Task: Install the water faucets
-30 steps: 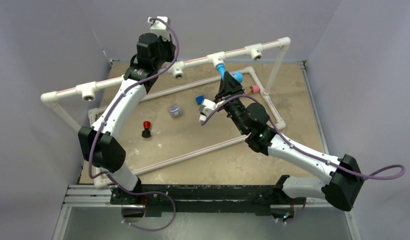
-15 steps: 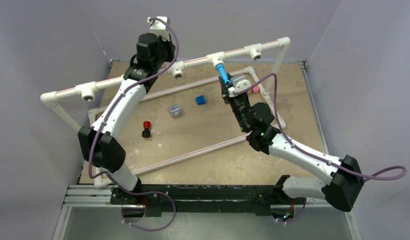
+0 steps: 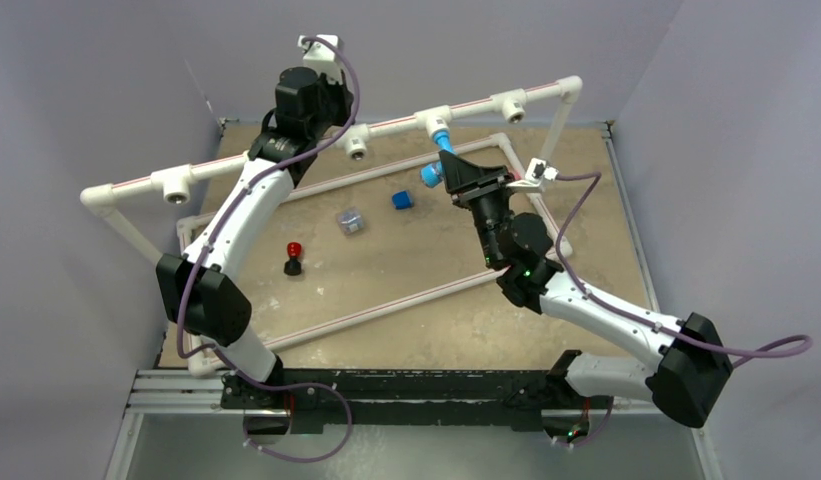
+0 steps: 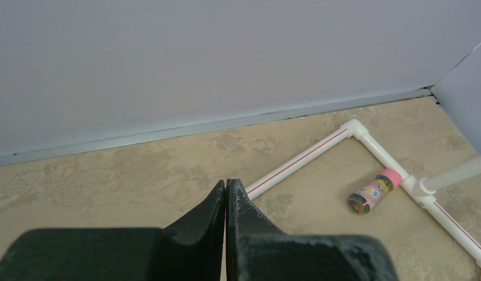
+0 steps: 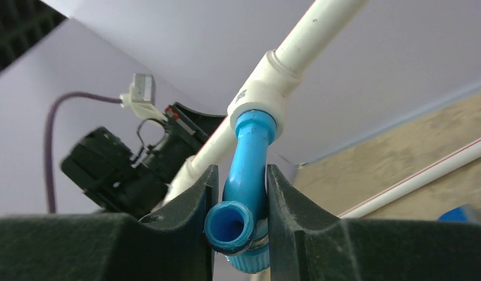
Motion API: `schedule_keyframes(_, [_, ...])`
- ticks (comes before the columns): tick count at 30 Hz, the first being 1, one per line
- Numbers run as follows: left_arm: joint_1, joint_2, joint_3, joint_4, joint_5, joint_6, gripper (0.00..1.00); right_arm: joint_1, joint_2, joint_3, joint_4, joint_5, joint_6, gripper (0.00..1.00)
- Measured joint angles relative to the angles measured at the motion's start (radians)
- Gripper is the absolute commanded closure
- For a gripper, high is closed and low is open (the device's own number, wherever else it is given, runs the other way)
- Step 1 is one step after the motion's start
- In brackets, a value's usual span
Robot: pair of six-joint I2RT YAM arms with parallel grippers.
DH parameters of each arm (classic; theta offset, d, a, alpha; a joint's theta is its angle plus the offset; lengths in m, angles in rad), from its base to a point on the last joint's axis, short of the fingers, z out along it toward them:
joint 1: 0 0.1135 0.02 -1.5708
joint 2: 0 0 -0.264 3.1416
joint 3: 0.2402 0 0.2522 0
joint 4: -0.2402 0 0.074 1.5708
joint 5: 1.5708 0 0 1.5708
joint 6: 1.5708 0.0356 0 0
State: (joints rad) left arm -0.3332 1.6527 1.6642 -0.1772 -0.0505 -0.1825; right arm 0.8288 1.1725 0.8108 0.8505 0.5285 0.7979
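**Light-blue plastic faucet [image 5: 245, 175] clamped in right gripper [image 5: 242, 175], top end in white PVC tee fitting [image 5: 262, 96]**

Right wrist view: the gripper pinches the faucet's lower body from both sides. The spout mouth faces the camera, just below the grip. The faucet's long axis runs up and away from the jaws, straight into the tee's side outlet. The blue collar touches the white socket rim. How deep it sits: can't tell.

Judgement: the next move is rotation about that axis, so wrist roll needs to line up with the outlet or it cross-threads.

The right arm owns the part. Further along the white PVC pipe rail [image 5: 320, 23], left gripper [image 4: 226, 190] is pinched together on nothing, aimed at the back wall. Far out on the tan table [image 4: 138, 170] lies a brown cylinder with pink cap [image 4: 375, 192], not involved.
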Motion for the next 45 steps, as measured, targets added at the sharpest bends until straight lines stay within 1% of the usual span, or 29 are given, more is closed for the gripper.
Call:
schedule_keyframes(3, [-0.001,-0.002,0.000,-0.005,0.002,0.000,1.00,-0.005,0.000,-0.024,0.025,0.013,0.203,1.00])
schedule_keyframes(7, [-0.001,-0.002,0.000,-0.005,0.003,0.000,1.00,-0.011,0.007,-0.037,0.039,0.019,0.408,1.00])
schedule_keyframes(9, [-0.001,-0.002,0.000,-0.003,0.003,0.000,1.00,-0.012,0.012,-0.038,0.039,0.022,0.485,1.00])
schedule_keyframes(12, [0.000,-0.002,0.000,-0.002,0.003,0.000,1.00,-0.012,0.013,-0.038,0.030,0.026,0.540,1.00])
schedule_keyframes(16, [-0.001,-0.002,0.000,-0.003,0.004,0.000,1.00,-0.012,0.004,-0.036,0.006,0.030,0.564,0.87])
schedule_keyframes(22, [-0.006,-0.003,0.000,-0.014,0.006,0.000,1.00,-0.012,-0.028,-0.036,-0.046,0.028,0.548,0.51])
schedule_keyframes(25, [-0.008,-0.003,0.000,-0.007,0.010,0.000,1.00,-0.006,-0.054,-0.036,-0.080,0.008,0.537,0.38])
schedule_keyframes(28, [-0.005,-0.002,0.000,0.004,0.011,0.000,1.00,0.008,-0.097,-0.036,-0.116,-0.006,0.478,0.27])
schedule_keyframes(29, [-0.005,-0.002,0.000,0.005,0.011,0.000,1.00,0.011,-0.114,-0.036,-0.130,-0.014,0.451,0.25])
schedule_keyframes(36, [-0.005,-0.001,0.000,0.008,0.012,0.000,1.00,0.031,-0.233,-0.034,-0.232,-0.022,0.242,0.23])
schedule_keyframes(39, [-0.005,-0.001,0.000,0.008,0.012,0.000,1.00,0.031,-0.264,-0.011,-0.304,0.006,0.104,0.23])
schedule_keyframes(41, [-0.005,-0.001,0.000,0.008,0.012,0.000,1.00,0.031,-0.279,0.009,-0.340,0.023,-0.025,0.22])
schedule_keyframes(43, [-0.005,-0.001,0.000,0.008,0.012,0.000,1.00,0.031,-0.293,0.024,-0.360,0.032,-0.154,0.19])
schedule_keyframes(45, [-0.005,-0.001,0.000,0.008,0.012,0.000,1.00,0.031,-0.304,0.042,-0.382,0.043,-0.271,0.18])
